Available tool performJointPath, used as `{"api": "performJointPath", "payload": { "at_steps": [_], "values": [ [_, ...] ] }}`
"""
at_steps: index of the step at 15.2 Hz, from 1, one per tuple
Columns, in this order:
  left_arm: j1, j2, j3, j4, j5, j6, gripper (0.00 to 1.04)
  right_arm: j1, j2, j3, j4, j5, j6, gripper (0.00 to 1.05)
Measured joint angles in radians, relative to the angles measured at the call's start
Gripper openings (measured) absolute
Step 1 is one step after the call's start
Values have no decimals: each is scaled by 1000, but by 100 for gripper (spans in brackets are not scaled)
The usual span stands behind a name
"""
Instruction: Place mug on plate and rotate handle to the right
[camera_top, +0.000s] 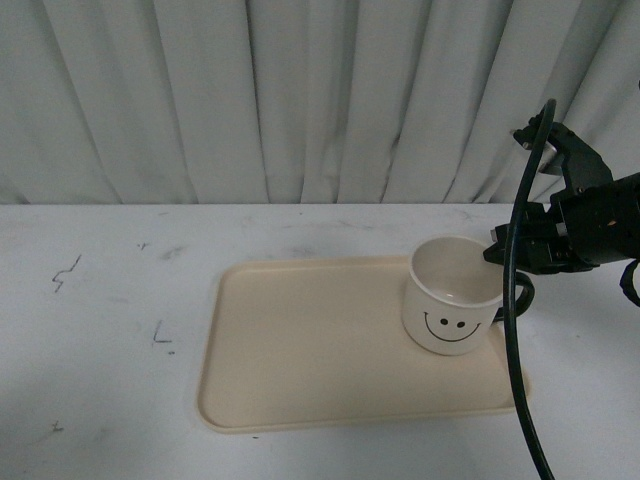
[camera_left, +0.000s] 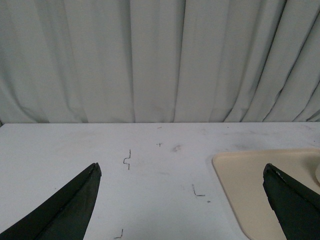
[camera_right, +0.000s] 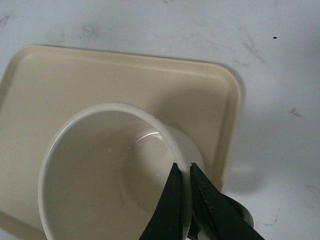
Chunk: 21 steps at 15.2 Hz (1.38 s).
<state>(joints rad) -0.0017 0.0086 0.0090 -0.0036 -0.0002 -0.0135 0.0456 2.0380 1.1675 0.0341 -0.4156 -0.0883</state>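
The smiley mug (camera_top: 455, 300) stands on the right part of the plate (camera_top: 300, 350), on a white worktop (camera_top: 100, 330). The right fingers (camera_right: 170, 210) pinch its rim, set narrow. The left fingers (camera_left: 75, 205) are spread wide, holding nothing.

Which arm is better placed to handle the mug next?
Right: the right claw grips the mug by its rim on the tray. The left claw hangs open over the table, far off.
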Motion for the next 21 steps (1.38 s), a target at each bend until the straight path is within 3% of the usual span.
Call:
{"api": "performJointPath", "payload": {
  "at_steps": [9,21],
  "values": [
    [0,0,0,0,0,0,98,-11,48,59,-26,-39,-24,3],
    [0,0,0,0,0,0,98,53,55,77,-49,-22,-24,3]
  ]
}}
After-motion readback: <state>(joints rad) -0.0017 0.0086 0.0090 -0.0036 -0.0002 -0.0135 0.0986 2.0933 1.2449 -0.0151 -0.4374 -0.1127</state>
